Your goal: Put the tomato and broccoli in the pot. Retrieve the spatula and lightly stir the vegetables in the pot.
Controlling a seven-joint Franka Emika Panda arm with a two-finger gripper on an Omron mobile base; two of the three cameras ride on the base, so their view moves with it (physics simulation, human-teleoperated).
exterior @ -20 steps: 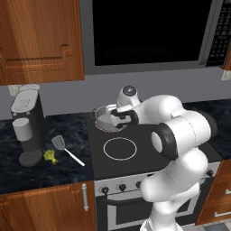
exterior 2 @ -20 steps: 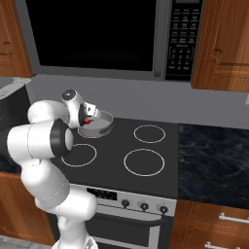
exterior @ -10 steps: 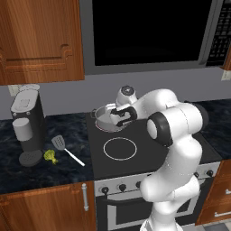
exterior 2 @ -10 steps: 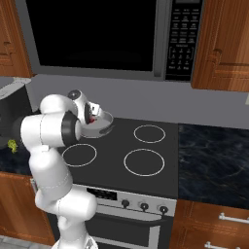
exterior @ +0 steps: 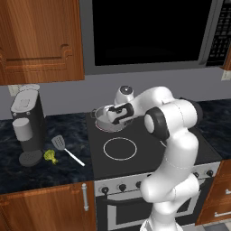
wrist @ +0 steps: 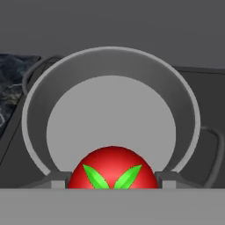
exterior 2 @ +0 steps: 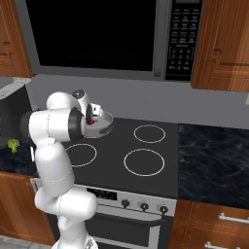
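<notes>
Hand view puts the jaws close on either side of the tomato (wrist: 112,169), one dark tip touching each flank, so the robot's gripper (wrist: 112,181) is clamped on the red fruit with its green top facing the camera. Beyond the tomato lies the pot (wrist: 110,57), its grey floor bare and its rim curving round; one side handle shows at the right and another at the upper left. The tomato hangs over the near part of the pot's opening.

From the left base view the gripper (exterior: 119,113) sits at the pot (exterior: 102,118), which stands on the rear left burner of the black stove (exterior: 149,149). The white arm (exterior: 171,131) bends up from the lower right and reaches leftward to it. A white ring marking the front left burner lies just in front of the pot.

In the right base view a patch of red, the tomato (exterior 2: 91,122), shows at the gripper against the pot (exterior 2: 104,125).

Further out, on the dark speckled table (exterior: 27,173) left of the stove, the spatula (exterior: 65,150) lies flat with its grey slotted blade toward the back and its white handle running forward and right. The broccoli (exterior: 50,156) rests just beside the blade, near the base of the dark coffee machine (exterior: 28,124). The broccoli (exterior 2: 13,145) also shows at the left edge of the right base view.
</notes>
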